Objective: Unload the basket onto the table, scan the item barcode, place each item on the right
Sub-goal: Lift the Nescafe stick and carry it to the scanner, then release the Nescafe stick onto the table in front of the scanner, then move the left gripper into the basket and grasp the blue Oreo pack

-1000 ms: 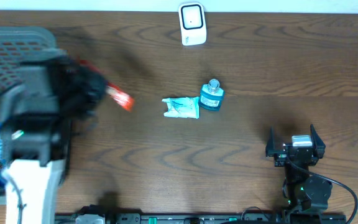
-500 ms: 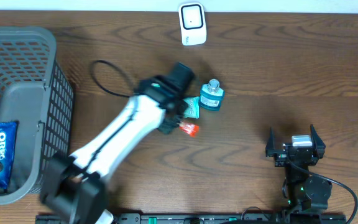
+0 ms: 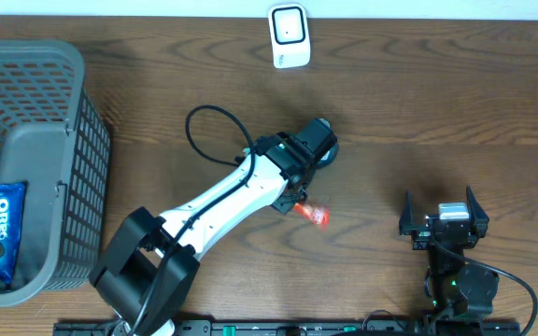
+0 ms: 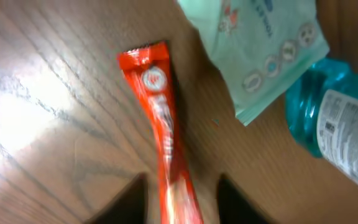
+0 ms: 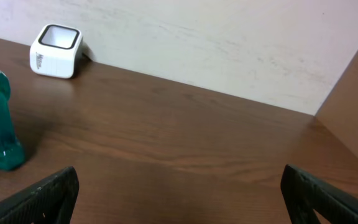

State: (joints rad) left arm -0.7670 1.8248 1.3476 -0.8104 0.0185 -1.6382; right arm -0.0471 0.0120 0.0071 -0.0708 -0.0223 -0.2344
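You have a dark brown surface with flowing wood grain, under an off-white wall. The stick packet is bright red-orange with a small round white mark near its upper end. Next to it, the pouch is pale mint green, printed with small round icons. The bottle is teal with a white label carrying black print. At top centre the scanner is white with a dark window. At the left edge the basket is grey mesh, and the pack inside is blue with white lettering. The left arm is white with black joints; the right pincer is black.
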